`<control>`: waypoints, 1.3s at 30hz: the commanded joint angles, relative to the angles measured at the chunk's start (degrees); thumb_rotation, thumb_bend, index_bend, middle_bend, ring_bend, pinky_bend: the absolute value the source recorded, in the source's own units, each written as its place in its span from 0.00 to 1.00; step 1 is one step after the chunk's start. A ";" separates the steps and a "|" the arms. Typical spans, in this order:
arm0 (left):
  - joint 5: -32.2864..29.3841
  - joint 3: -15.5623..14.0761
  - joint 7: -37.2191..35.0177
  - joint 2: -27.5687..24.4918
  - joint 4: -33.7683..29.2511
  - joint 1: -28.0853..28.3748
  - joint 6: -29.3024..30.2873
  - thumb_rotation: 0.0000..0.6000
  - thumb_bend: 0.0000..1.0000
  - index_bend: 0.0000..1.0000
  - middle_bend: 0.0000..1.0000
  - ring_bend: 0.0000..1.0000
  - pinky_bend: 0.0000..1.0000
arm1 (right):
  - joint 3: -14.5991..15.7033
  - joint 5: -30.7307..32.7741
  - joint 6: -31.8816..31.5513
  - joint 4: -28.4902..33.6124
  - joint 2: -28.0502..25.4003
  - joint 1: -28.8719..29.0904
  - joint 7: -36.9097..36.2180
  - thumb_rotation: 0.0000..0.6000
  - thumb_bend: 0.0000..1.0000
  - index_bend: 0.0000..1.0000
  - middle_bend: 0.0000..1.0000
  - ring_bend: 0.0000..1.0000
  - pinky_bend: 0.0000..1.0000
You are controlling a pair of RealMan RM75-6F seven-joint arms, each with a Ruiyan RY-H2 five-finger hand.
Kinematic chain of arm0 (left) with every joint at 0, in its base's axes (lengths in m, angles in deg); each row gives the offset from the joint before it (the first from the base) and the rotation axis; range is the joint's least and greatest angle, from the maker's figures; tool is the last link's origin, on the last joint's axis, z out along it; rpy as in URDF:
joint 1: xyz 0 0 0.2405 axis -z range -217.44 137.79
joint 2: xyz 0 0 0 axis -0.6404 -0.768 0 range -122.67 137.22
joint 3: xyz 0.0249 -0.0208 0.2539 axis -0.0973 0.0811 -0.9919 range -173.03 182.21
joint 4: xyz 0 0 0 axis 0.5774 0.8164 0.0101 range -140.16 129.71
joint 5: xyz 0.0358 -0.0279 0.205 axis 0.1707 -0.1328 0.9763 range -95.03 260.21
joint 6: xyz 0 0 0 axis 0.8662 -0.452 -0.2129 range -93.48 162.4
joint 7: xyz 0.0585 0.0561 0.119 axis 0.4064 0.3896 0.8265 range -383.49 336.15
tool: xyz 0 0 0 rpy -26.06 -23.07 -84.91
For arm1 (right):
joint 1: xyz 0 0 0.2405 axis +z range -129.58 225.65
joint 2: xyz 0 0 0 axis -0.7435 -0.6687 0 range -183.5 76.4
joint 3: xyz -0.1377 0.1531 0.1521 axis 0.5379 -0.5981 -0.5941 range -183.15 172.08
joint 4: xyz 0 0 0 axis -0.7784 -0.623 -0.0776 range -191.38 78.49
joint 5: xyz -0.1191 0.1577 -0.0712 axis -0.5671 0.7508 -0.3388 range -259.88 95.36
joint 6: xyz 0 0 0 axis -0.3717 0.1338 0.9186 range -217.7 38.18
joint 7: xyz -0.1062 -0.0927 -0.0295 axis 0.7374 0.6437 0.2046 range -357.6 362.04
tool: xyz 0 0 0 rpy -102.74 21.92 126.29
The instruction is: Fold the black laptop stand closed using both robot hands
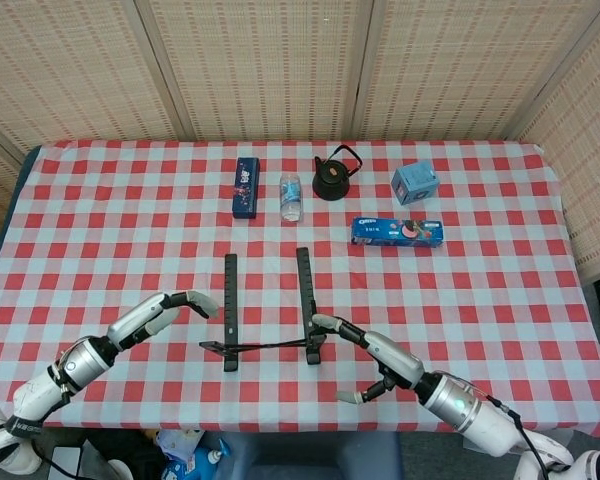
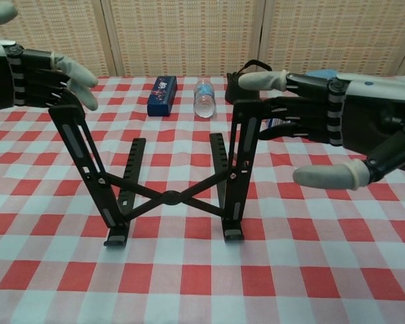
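Stand: the black laptop stand (image 2: 169, 189) stood near the front edge of the checked table (image 1: 100, 200), its two upright arms splayed apart above a crossed brace, its feet on the cloth.
Stand from above: in the head view the black laptop stand (image 1: 270, 310) showed as two long parallel bars joined by a thin crosspiece at their near ends.
Left hand: the left hand (image 2: 37, 67) reached in from the left with fingers extended, the fingertips (image 2: 77, 84) resting on the top of the stand's left arm; nothing was gripped.
Left hand from above: the left hand (image 1: 175, 305) lay just left of the left bar.
Right hand: the right hand (image 2: 324, 128) came in from the right, fingers spread, thumb hanging free below; its fingertips (image 2: 250, 81) met the top of the right arm without closing round it.
Right hand from above: the right hand (image 1: 375, 355) sat near the right bar's front end.
Far side of table: a dark blue box (image 1: 245, 186), a lying water bottle (image 1: 291, 197), a black kettle (image 1: 332, 177), a light blue box (image 1: 415, 183) and a blue biscuit pack (image 1: 397, 232) lay well apart from the stand.
Backdrop: woven screens (image 1: 280, 60) stood behind the table.
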 commanded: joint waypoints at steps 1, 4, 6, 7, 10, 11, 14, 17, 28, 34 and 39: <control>0.02 -0.30 2.49 -0.43 -0.68 -0.92 1.10 0.00 0.22 0.28 0.35 0.33 0.28 | 0.89 -0.25 -0.61 0.37 -0.01 -0.20 0.53 1.00 0.21 0.05 0.17 0.00 0.07; -0.41 -0.14 4.93 -0.26 -0.17 -1.62 1.85 0.20 0.22 0.27 0.35 0.33 0.28 | 1.48 -0.25 -1.40 0.57 -0.05 -0.36 1.10 1.00 0.21 0.05 0.17 0.00 0.07; -0.48 -0.13 6.34 -0.18 0.69 -1.96 2.17 0.40 0.22 0.25 0.35 0.32 0.28 | 1.60 -0.01 -1.95 0.65 -0.16 -0.38 1.19 1.00 0.21 0.05 0.17 0.00 0.07; -0.38 -0.17 6.92 -0.16 1.09 -2.06 2.30 0.49 0.22 0.24 0.35 0.32 0.28 | 1.58 0.23 -2.10 0.64 -0.21 -0.37 1.28 1.00 0.21 0.05 0.17 0.00 0.07; 0.08 -0.51 8.88 -0.18 2.34 -2.30 2.37 0.65 0.22 0.23 0.35 0.31 0.28 | 1.38 1.19 -2.34 0.59 -0.28 -0.23 1.46 1.00 0.21 0.05 0.17 0.00 0.07; 0.22 -0.64 9.35 -0.15 2.69 -2.37 2.39 0.71 0.22 0.22 0.35 0.31 0.27 | 1.30 1.45 -2.39 0.57 -0.29 -0.16 1.45 1.00 0.21 0.05 0.17 0.00 0.07; 0.67 -1.15 11.07 0.04 3.79 -2.52 2.08 0.87 0.22 0.22 0.34 0.29 0.26 | 0.93 2.37 -2.58 0.40 -0.19 0.02 1.47 1.00 0.21 0.05 0.17 0.00 0.07; 1.13 -1.88 12.99 0.52 4.27 -2.57 1.19 0.91 0.22 0.22 0.34 0.29 0.26 | 0.67 3.25 -2.44 0.22 -0.12 0.29 1.31 1.00 0.21 0.05 0.17 0.00 0.07; -1.55 -1.49 19.26 5.28 4.32 -1.57 -4.11 0.91 0.22 0.29 0.34 0.29 0.25 | -0.25 7.78 -1.38 0.08 -0.32 0.47 1.97 1.00 0.21 0.05 0.17 0.00 0.07; -4.20 -0.40 25.12 7.76 4.73 -1.18 -7.00 0.90 0.22 0.32 0.34 0.29 0.25 | -2.76 17.48 4.39 1.59 -0.41 1.42 18.34 1.00 0.21 0.05 0.16 0.00 0.07; -6.17 0.35 30.26 9.85 4.50 -1.39 -8.40 0.90 0.22 0.37 0.34 0.29 0.25 | -5.42 26.47 5.80 4.57 1.79 2.19 36.11 1.00 0.20 0.11 0.16 0.00 0.07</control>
